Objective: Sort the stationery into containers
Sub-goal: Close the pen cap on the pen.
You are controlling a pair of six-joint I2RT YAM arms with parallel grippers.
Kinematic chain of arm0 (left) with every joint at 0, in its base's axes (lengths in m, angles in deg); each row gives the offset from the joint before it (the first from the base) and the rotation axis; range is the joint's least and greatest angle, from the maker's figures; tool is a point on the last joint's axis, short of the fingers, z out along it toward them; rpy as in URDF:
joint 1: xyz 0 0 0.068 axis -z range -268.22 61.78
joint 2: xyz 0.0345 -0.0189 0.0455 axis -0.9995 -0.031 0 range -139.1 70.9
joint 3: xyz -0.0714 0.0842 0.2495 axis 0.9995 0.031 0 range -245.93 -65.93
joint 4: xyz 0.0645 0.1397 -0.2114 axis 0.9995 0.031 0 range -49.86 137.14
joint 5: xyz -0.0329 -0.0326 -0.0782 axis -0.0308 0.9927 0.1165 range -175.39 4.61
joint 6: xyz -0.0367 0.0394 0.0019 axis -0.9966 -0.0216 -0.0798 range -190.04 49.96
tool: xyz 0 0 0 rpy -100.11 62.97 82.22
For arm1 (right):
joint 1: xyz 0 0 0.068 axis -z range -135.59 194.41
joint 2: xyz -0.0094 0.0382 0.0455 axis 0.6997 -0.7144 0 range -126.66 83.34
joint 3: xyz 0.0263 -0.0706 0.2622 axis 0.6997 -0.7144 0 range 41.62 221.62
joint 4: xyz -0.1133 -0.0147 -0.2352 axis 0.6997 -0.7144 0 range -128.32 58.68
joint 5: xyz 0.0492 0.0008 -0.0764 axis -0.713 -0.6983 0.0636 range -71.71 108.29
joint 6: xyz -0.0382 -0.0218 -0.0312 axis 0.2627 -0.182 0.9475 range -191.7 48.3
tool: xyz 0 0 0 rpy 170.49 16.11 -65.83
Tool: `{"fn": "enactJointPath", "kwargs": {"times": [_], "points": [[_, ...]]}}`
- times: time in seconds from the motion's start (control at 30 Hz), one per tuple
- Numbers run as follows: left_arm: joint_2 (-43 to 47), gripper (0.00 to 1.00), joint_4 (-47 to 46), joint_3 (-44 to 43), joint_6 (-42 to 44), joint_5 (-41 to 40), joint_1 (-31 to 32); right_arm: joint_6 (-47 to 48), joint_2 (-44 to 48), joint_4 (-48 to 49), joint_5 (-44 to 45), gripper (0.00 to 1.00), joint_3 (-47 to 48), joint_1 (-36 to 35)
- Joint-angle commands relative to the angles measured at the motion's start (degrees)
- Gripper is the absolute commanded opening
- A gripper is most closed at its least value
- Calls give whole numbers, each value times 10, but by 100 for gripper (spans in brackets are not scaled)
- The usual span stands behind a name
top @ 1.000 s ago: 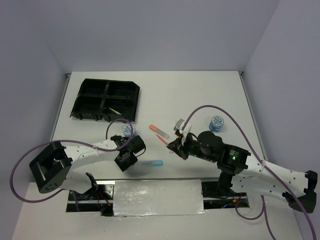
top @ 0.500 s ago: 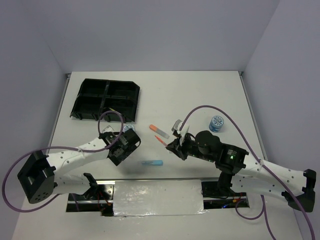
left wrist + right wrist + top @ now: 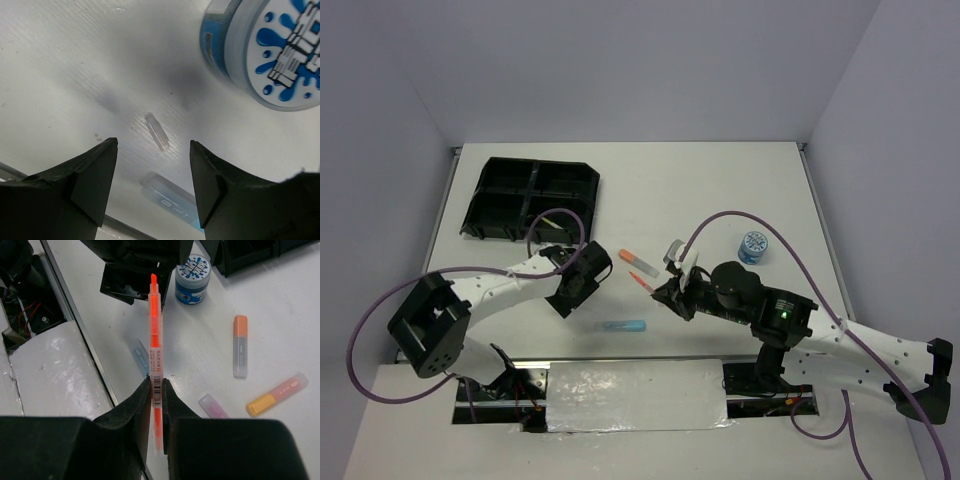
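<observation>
My right gripper (image 3: pixel 662 292) (image 3: pixel 156 385) is shut on a thin orange pen (image 3: pixel 155 335) and holds it above the table. My left gripper (image 3: pixel 572 294) (image 3: pixel 152 185) is open and empty, low over the table. A blue-white lidded tub (image 3: pixel 270 55) (image 3: pixel 192 281) lies just beyond its fingers, and a blue highlighter (image 3: pixel 625 326) (image 3: pixel 172 200) lies below them. The second lidded tub (image 3: pixel 753 246) sits at the right. An orange-capped highlighter (image 3: pixel 632 257) (image 3: pixel 240 347), a purple one (image 3: pixel 215 407) and a yellow-pink one (image 3: pixel 277 395) lie on the table. The black divided tray (image 3: pixel 480 205) stands at the far left.
A small clear sliver (image 3: pixel 156 131) lies on the table between my left fingers. A thin yellow pen (image 3: pixel 552 222) lies in the tray's near right compartment. A metal mounting plate (image 3: pixel 635 395) runs along the near edge between the arm bases.
My left arm has swung, and its gripper has moved farther out, now just short of the near lidded tub. My right gripper has stayed almost still with the pen.
</observation>
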Motion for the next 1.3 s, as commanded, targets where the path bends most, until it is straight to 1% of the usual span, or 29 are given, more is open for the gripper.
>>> {"fn": "enactJointPath", "kwargs": {"times": [0.0,0.37,0.53,0.6,0.63,0.7,0.73,0.83,1.0,1.07,1.1,1.13,1.27], "points": [[-27,71,6,-15,8,17,-3,7,10,28,-4,0,-3,-6],[-87,69,-16,-19,10,30,-16,7,19,35,-4,0,-10,-7],[-102,59,-19,-8,9,39,-17,7,17,35,-6,0,-10,-8],[-107,58,-27,0,10,44,-19,7,17,35,-7,0,-10,-9],[-108,53,-31,3,11,47,-21,7,17,35,-7,0,-11,-9],[-110,46,-42,13,17,54,-23,7,20,35,-7,0,-12,-10],[-111,45,-45,15,17,57,-24,7,21,35,-8,0,-12,-10],[-115,41,-54,21,21,65,-24,7,20,36,-9,0,-12,-10],[-114,39,-62,31,28,75,-24,7,13,36,-9,0,-11,-10],[-110,31,-69,38,31,76,-24,7,12,37,-11,0,-11,-10],[-109,9,-76,44,38,80,-24,7,14,39,-10,0,-13,-9],[-103,0,-88,48,40,81,-24,7,14,40,-11,0,-14,-10],[-85,0,-110,66,74,76,-22,7,24,50,-18,0,-21,-10]]}}
